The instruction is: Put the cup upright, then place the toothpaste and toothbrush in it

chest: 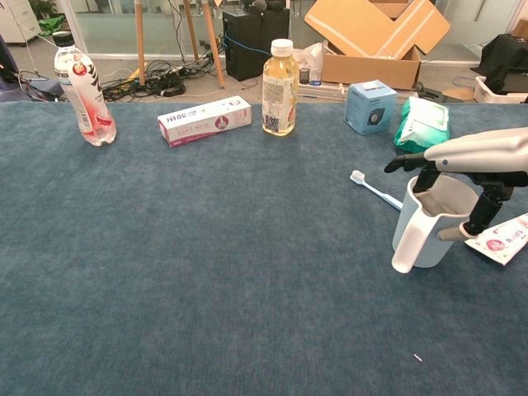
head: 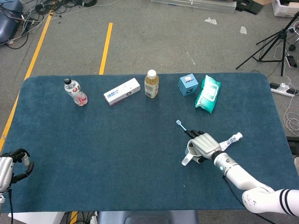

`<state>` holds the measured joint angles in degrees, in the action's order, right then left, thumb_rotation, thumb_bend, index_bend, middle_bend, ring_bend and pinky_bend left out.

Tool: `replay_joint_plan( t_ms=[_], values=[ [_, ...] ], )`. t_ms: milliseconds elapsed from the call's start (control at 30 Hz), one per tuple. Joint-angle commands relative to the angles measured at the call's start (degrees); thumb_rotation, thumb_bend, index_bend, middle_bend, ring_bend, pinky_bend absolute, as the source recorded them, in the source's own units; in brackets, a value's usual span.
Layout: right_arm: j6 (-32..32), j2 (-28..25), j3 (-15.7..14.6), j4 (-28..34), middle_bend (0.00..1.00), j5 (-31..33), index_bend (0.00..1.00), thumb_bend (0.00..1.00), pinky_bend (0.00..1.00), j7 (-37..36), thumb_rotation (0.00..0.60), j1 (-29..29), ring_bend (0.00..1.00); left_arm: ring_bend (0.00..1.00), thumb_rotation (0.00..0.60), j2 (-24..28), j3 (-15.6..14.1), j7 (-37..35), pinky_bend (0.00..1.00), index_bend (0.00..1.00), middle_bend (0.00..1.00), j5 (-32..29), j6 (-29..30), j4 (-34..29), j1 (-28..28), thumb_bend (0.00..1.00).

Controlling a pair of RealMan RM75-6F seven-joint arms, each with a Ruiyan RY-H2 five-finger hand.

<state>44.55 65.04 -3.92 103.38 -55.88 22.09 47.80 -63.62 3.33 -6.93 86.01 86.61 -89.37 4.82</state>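
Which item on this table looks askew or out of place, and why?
Nothing looks spilled or damaged. The cup stands upright in the right hand, mouth up. The toothbrush and toothpaste lie flat on the cloth beside it. The water bottle at far left leans slightly.

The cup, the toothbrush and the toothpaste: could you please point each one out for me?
cup (chest: 431, 235), chest view, on its outer front wall below the rim.
toothbrush (chest: 376, 190), chest view, on the handle just behind the bristle head.
toothpaste (head: 231, 139), head view, on the tube's body near the cap.
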Motion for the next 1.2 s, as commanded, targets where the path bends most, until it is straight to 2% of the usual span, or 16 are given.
replay_joint_plan(
  t_ms=[33,200,267,433,767,967,1200],
  values=[
    [-0.1,0.7,-0.1,-0.7,0.00,-1.7,0.69,0.22,0.16,-1.0,0.600,-0.8,0.00,0.54,0.600,0.0,0.0,-0.1,0.52,0.57,0.47,0.1,0.1,0.0,0.0,0.36],
    [0.0,0.9,-0.4,-1.1,0.00,-4.1,0.68,0.22,0.16,-1.6,0.600,-1.8,0.00,0.54,0.600,0.1,-0.1,0.0,0.52,0.57,0.47,0.3,0.3,-0.1,-0.1,0.36],
    [0.2,0.8,-0.5,-1.1,0.00,-4.8,0.64,0.21,0.15,-1.6,0.600,-2.0,0.00,0.54,0.600,0.1,-0.1,0.0,0.52,0.57,0.47,0.3,0.4,-0.1,-0.1,0.36],
    [0.8,-0.3,-0.4,-0.3,0.00,-5.9,0.48,0.21,0.14,-1.7,0.600,-2.7,0.00,0.54,0.600,0.0,-0.1,0.1,0.52,0.57,0.47,0.3,0.4,-0.1,-0.1,0.36],
    [1.7,-3.1,0.3,2.6,0.00,-7.7,0.38,0.20,0.13,-1.9,0.600,-3.6,0.00,0.54,0.600,-0.2,-0.2,0.6,0.52,0.57,0.47,0.3,0.2,-0.1,-0.1,0.36],
    [3.1,-7.9,0.7,7.6,0.00,-9.4,0.35,0.18,0.12,-1.3,0.600,-4.1,0.00,0.54,0.600,-0.1,-0.1,0.5,0.52,0.57,0.47,0.3,0.2,-0.1,-0.1,0.36],
    [8.2,-17.2,1.0,15.8,0.00,-13.5,0.33,0.17,0.12,-0.5,0.600,-6.9,0.00,0.54,0.600,-0.2,-0.2,0.9,0.52,0.57,0.47,0.4,0.2,-0.2,0.0,0.36]
  ],
)
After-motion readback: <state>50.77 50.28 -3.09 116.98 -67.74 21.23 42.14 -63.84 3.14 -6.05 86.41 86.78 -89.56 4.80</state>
